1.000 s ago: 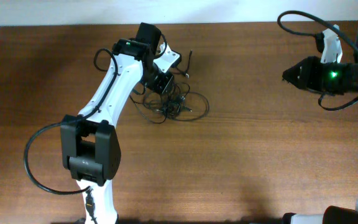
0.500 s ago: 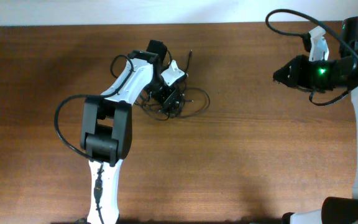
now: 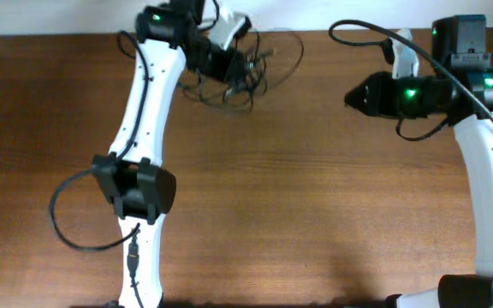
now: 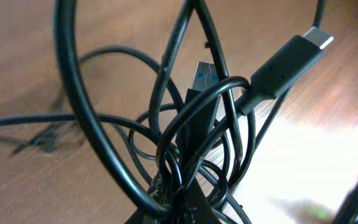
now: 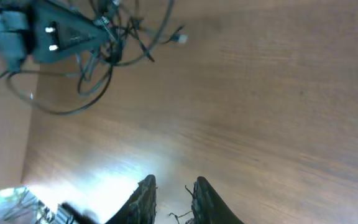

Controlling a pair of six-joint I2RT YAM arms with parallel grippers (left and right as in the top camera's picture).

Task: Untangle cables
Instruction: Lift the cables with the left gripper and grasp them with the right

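The cables (image 3: 248, 75) are a tangled clump of thin black cords with loose loops, hanging at the table's far edge. My left gripper (image 3: 228, 62) is shut on the clump and holds it above the wood. In the left wrist view the cords (image 4: 204, 124) bunch at my jaws (image 4: 185, 208), with two plug ends sticking up. My right gripper (image 3: 350, 97) is off to the right, apart from the cables. In the right wrist view its fingers (image 5: 173, 190) are apart with nothing between them, and the clump (image 5: 98, 56) hangs far ahead.
The brown wooden table (image 3: 315, 197) spreads below both arms. A white wall strip (image 3: 75, 15) runs along the far edge. Thick black robot cables loop off the right arm (image 3: 375, 34) and the left base (image 3: 67, 222).
My left arm has lifted the clump off the table and carried it toward the far edge. My right arm has moved left, closer to the cables.
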